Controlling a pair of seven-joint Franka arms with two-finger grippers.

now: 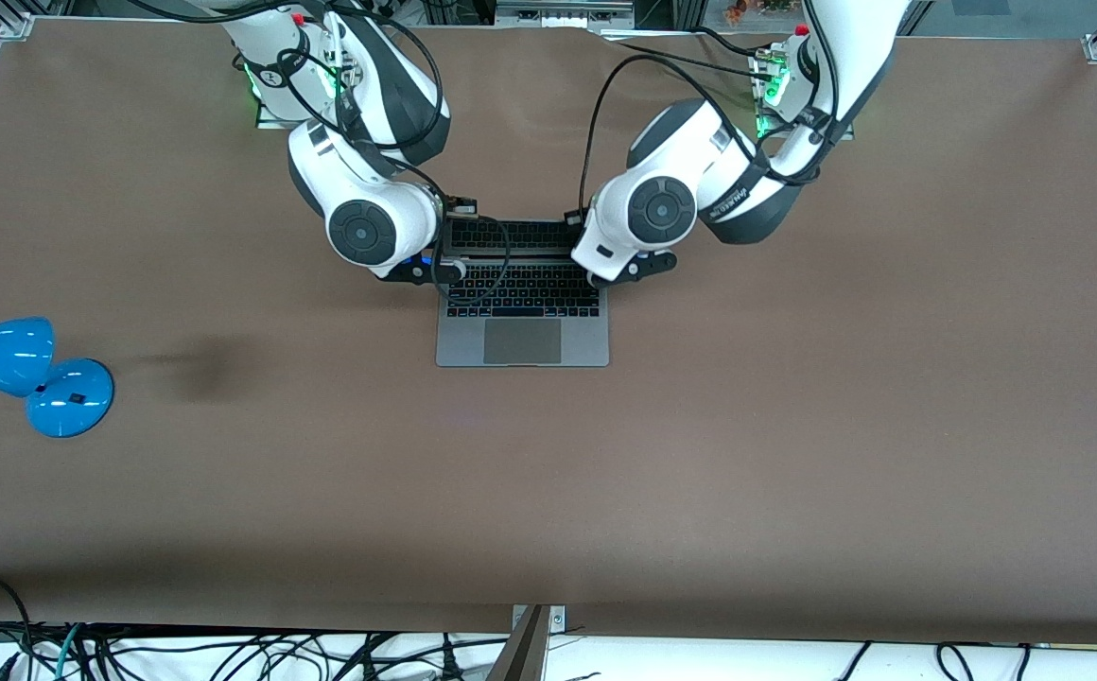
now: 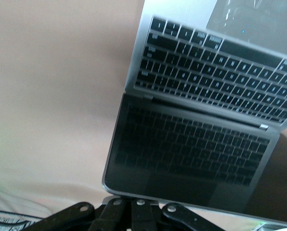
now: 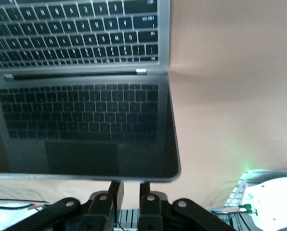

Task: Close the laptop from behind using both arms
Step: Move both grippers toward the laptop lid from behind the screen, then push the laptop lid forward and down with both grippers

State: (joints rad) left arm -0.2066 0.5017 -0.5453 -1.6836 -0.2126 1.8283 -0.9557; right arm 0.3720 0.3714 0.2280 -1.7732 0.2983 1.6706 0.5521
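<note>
The grey laptop (image 1: 522, 340) lies open in the middle of the table, its lid raised on the side toward the arms' bases. Its dark screen (image 2: 191, 154) mirrors the black keys (image 3: 81, 125). My left gripper (image 1: 632, 270) is at the lid's top edge toward the left arm's end. In the left wrist view the left gripper (image 2: 134, 199) is shut, empty, its tips against that edge. My right gripper (image 1: 430, 272) is at the same edge toward the right arm's end. In the right wrist view the right gripper (image 3: 130, 183) is narrowly open, its fingers running up under the lid's rim.
A blue desk lamp (image 1: 28, 374) sits near the table's edge at the right arm's end, well away from the laptop. Black cables (image 1: 227, 653) trail under the table edge nearest the front camera. Brown tabletop (image 1: 794, 426) surrounds the laptop.
</note>
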